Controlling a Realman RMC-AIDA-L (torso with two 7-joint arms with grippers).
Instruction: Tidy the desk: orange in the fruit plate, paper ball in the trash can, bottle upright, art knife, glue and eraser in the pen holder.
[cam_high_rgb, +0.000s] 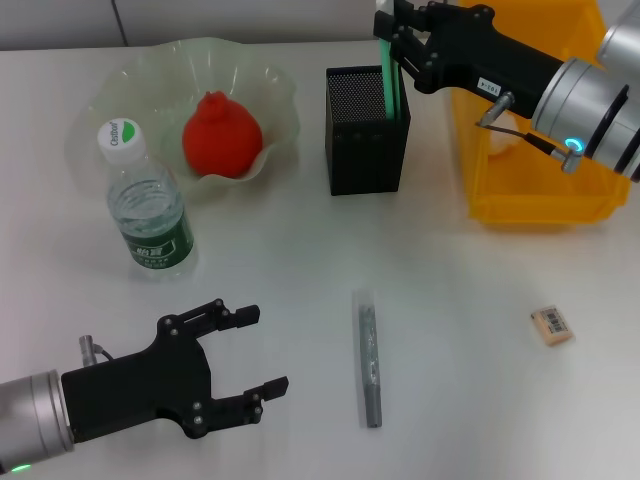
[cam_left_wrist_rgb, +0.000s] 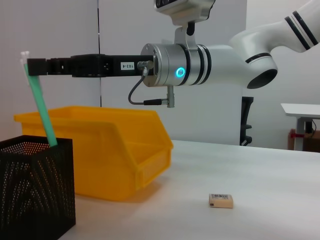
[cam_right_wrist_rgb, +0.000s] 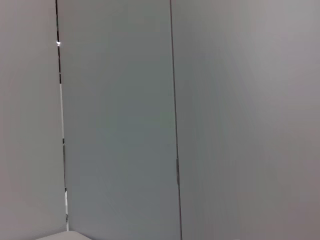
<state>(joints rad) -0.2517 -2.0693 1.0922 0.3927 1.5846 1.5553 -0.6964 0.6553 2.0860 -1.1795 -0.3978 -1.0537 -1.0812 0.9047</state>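
glue stick, long slim green tube w/ white cap (cam_high_rgb: 388, 68), is pinched at its top end by the right gripper (cam_high_rgb: 397, 40), lower end already inside the black mesh square pen holder (cam_high_rgb: 366, 130). left wrist view shows it leaning, tip below the holder's rim, cap end up at the jaws. right gripper = closed on the tube, sits above the pen holder's back right corner. judgement: step in hand is dropping glue into holder; tube looks light, stiff plastic, smooth so could slip if grip loosens early; top-end hold is fine since it only needs to slide down.

relative to the pen holder: clear wavy plastic fruit plate (cam_high_rgb: 271, 95) to its left w/ the orange-red round fruit (cam_high_rgb: 221, 134) in it. clear plastic water bottle w/ green label + white cap (cam_high_rgb: 148, 209) stands upright nearer the robot than the plate, left of holder. yellow plastic bin (cam_high_rgb: 535, 200) just right of holder; paper ball not clearly seen. grey slim art knife (cam_high_rgb: 369, 362) lies flat on the white desk (cam_high_rgb: 450, 300), nearer the robot than the holder; thin, stiff, prob light, best taken mid-body across its width. small tan eraser block (cam_high_rgb: 551, 326) nearer the robot + to the right; tiny, a bit soft, grippy.

left gripper (cam_high_rgb: 254, 360) hovers low, fingers spread wide, empty, left of the knife. knife + eraser not yet done.
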